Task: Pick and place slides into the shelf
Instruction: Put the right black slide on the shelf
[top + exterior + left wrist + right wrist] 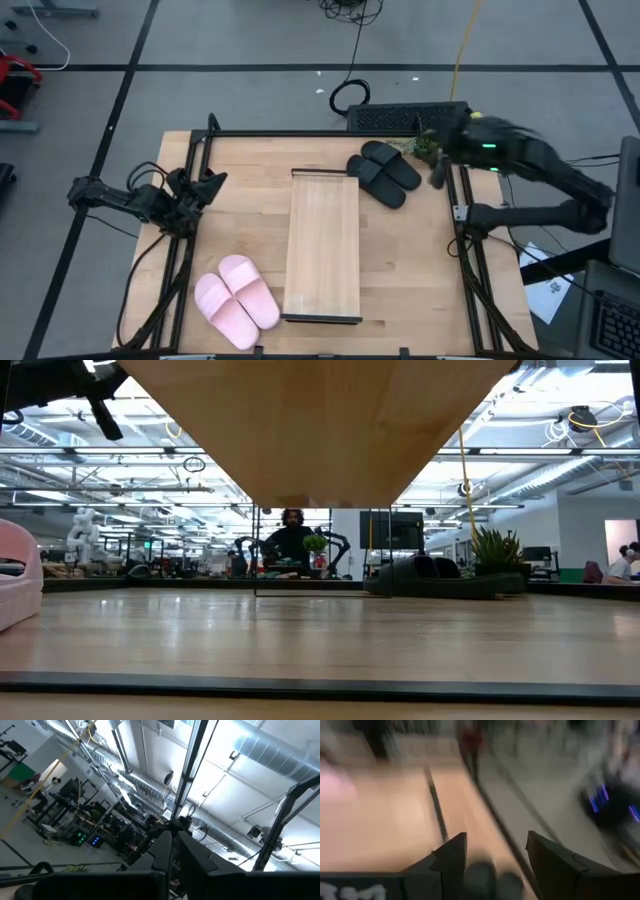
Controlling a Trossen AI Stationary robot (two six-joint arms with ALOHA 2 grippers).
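The black pair of slides [383,172] lies side by side on the table's far right part and shows low in the low view [425,573]. The pink pair [235,300] lies at the near left; one pink slide's edge shows in the low view [15,575]. The shelf [322,245] stands in the middle, its board running from far to near. My right gripper [437,172] is open and hovers just right of the black pair, by the table's right edge; in its wrist view [496,857] a dark blurred slide [485,879] shows between its fingers. My left gripper [205,185] waits shut at the table's left edge.
A black frame rail [462,215] runs along the table's right edge under my right arm. A small green plant [425,148] and a dark keyboard-like box [400,117] sit at the far right corner. A person [290,542] sits far behind the table.
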